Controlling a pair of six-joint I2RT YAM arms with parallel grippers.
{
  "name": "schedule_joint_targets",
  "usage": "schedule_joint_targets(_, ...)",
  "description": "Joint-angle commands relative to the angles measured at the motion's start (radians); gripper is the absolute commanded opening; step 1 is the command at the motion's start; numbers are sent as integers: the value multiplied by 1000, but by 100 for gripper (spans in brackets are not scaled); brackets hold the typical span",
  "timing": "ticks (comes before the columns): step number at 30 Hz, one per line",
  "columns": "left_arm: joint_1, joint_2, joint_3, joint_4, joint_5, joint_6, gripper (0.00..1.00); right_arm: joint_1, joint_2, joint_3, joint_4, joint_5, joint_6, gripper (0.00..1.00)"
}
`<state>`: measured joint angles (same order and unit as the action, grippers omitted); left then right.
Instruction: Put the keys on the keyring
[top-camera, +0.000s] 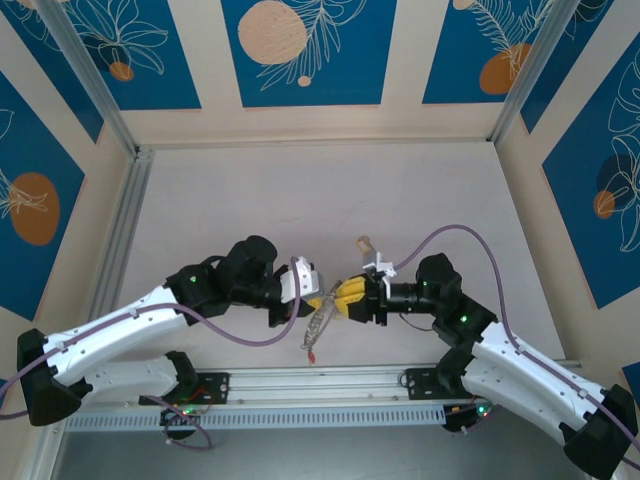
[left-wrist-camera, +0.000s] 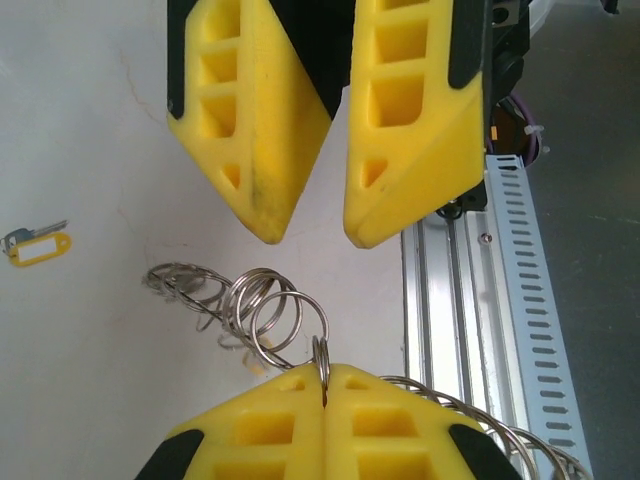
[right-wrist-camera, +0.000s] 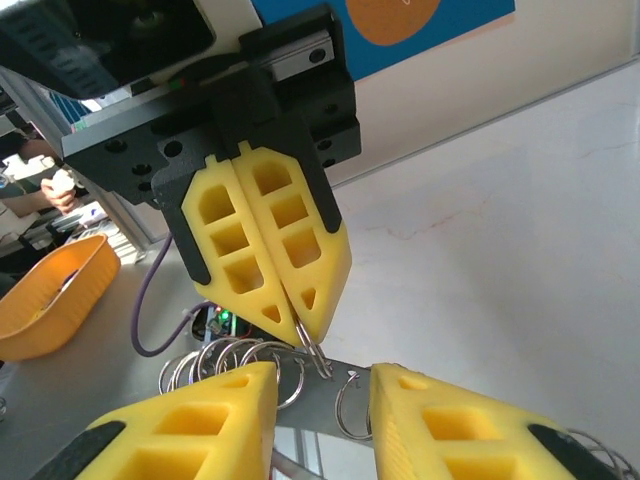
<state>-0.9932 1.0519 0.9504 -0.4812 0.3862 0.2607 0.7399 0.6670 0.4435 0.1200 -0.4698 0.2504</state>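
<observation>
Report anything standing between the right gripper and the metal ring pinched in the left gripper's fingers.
Nothing visible blocks it. The left gripper is shut on the metal ring, and the right gripper faces it, fingers open, across an open gap. The other linked rings trail off to one side.

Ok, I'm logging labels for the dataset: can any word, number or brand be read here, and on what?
None can be read.
The yellow key tag has a white insert, too small to tell whether anything is written on it.
The wall panels carry only leaf and circle patterns.
</observation>
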Motion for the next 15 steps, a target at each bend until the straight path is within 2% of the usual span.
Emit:
schedule_joint_targets(1, 16, -25, 42, -16, 48, 27, 0, 27, 9, 47, -5, 11, -58, 27)
schedule_joint_targets(6, 27, -36, 47, -21, 79, 25, 0, 75, 25, 69, -44, 30, -98, 25)
schedule_joint_targets(15, 32, -35, 69, -63, 119, 32, 0, 239, 46, 125, -138, 235, -253, 24)
